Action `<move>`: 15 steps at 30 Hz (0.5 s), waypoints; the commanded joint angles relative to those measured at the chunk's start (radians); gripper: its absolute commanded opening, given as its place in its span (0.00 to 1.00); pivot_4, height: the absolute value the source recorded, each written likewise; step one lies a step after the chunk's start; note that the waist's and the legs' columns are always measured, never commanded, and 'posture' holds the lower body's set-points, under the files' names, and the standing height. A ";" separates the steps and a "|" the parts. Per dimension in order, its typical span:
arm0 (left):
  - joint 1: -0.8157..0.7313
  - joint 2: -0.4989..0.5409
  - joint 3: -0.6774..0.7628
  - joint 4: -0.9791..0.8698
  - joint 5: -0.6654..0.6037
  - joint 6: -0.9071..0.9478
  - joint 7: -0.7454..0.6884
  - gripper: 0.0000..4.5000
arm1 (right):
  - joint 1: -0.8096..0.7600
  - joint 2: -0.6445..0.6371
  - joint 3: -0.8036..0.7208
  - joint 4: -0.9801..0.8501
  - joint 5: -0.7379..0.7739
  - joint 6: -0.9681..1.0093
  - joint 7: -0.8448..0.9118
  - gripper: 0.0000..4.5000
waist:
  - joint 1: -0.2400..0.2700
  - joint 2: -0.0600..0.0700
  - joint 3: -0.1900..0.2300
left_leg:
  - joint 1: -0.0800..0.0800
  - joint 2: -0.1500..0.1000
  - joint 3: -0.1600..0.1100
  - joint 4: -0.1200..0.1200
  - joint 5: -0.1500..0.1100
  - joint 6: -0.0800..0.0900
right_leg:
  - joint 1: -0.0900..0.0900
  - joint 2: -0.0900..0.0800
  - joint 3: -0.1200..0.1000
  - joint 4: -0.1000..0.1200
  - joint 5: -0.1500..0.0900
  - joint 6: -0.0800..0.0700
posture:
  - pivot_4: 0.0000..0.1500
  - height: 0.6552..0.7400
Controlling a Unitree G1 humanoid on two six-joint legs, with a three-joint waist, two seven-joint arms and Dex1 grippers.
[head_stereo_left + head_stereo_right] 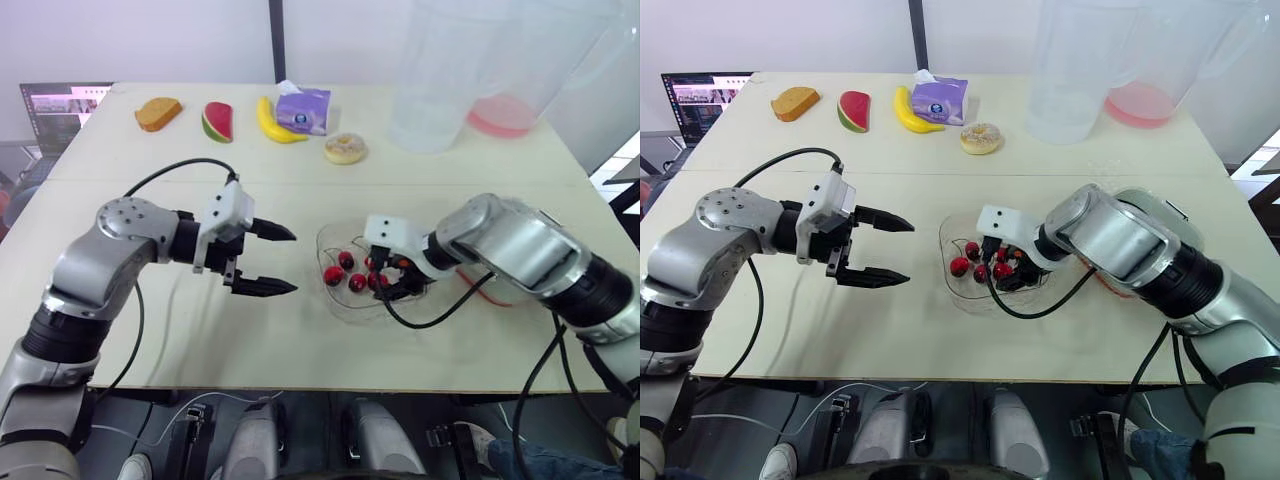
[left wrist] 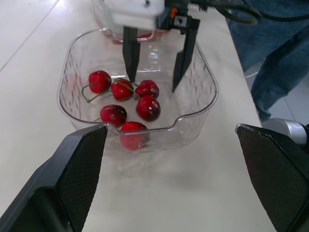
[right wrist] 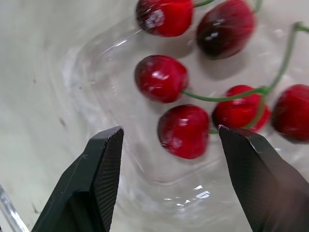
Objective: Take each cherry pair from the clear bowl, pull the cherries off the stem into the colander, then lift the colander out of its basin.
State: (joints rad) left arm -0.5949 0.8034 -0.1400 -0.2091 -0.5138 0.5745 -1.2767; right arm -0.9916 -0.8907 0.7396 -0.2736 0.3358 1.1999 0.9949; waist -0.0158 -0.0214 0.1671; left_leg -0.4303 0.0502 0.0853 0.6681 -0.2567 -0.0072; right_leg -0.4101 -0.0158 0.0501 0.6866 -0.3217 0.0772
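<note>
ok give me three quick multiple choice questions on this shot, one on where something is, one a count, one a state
1. Where is the right gripper?
A) raised high, far from the bowl
B) down inside the clear bowl
C) beside the bowl, outside it

2. How many cherries lie in the bowl?
A) three
B) six
C) ten

3. How is the left gripper?
A) shut on a cherry
B) shut on a stem
C) open and empty

Answers: 1 B, its fingers reach in among the cherries; 2 B, six show in the left wrist view; 3 C, its fingers are spread beside the bowl, holding nothing.
</note>
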 commanded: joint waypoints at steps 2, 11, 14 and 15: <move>-0.012 -0.002 0.034 -0.024 -0.023 0.010 0.007 1.00 | -0.024 0.003 0.020 0.011 -0.055 -0.020 0.028 0.71 | 0.000 0.000 0.000 | 0.000 0.000 0.000 0.000 0.000 0.000 | 0.000 0.000 0.000 0.000 0.000 0.000 | 1.00 1.00; -0.017 -0.001 0.036 -0.028 -0.030 0.026 0.017 1.00 | -0.009 0.026 0.024 0.028 -0.098 -0.030 0.050 0.71 | 0.000 0.000 0.000 | 0.000 0.000 0.000 0.000 0.000 0.000 | 0.000 0.000 0.000 0.000 0.000 0.000 | 1.00 1.00; -0.019 -0.001 0.038 -0.032 -0.035 0.032 0.021 1.00 | -0.008 0.034 0.020 0.029 -0.107 -0.032 0.054 0.55 | 0.000 0.000 0.000 | 0.000 0.000 0.000 0.000 0.000 0.000 | 0.000 0.000 0.000 0.000 0.000 0.000 | 1.00 1.00; -0.020 0.000 0.039 -0.033 -0.037 0.034 0.023 1.00 | -0.009 0.037 0.019 0.029 -0.110 -0.034 0.054 0.45 | 0.000 0.000 0.000 | 0.000 0.000 0.000 0.000 0.000 0.000 | 0.000 0.000 0.000 0.000 0.000 0.000 | 1.00 1.00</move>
State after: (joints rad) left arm -0.5964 0.8012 -0.1343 -0.2113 -0.5346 0.6062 -1.2581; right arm -0.9948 -0.8524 0.7771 -0.2314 0.2391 1.1739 1.0433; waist -0.0156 -0.0214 0.1671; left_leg -0.4302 0.0500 0.0854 0.6684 -0.2567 -0.0073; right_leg -0.4101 -0.0157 0.0500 0.6871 -0.3217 0.0772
